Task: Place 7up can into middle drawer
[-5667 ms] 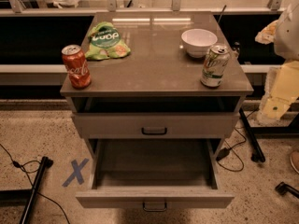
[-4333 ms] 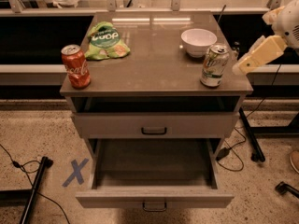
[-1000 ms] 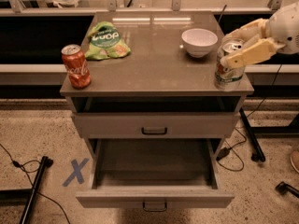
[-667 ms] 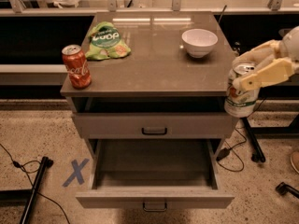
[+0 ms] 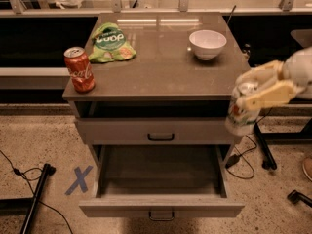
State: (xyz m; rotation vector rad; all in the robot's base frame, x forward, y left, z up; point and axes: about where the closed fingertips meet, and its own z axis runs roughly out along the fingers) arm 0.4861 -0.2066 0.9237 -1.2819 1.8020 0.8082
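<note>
My gripper (image 5: pixel 258 89) comes in from the right and is shut on the 7up can (image 5: pixel 241 112), a pale white-and-green can with a silver top. It holds the can in the air just off the cabinet's front right corner, above the level of the cabinet top. The middle drawer (image 5: pixel 161 209) is pulled open below and to the left of the can. Its grey inside shows nothing in it. The can is beside the drawer's right side, not over its opening.
On the cabinet top (image 5: pixel 161 72) stand a red Coca-Cola can (image 5: pixel 80 69) at the front left, a green snack bag (image 5: pixel 111 43) and a white bowl (image 5: pixel 207 44). The upper drawer (image 5: pixel 161 130) is shut. Cables, stand legs (image 5: pixel 34 199) and a blue tape X (image 5: pixel 78 180) lie on the floor.
The gripper closed on the 7up can on the cabinet top's right edge, lifted it off and carried it forward and down past the front right corner.
</note>
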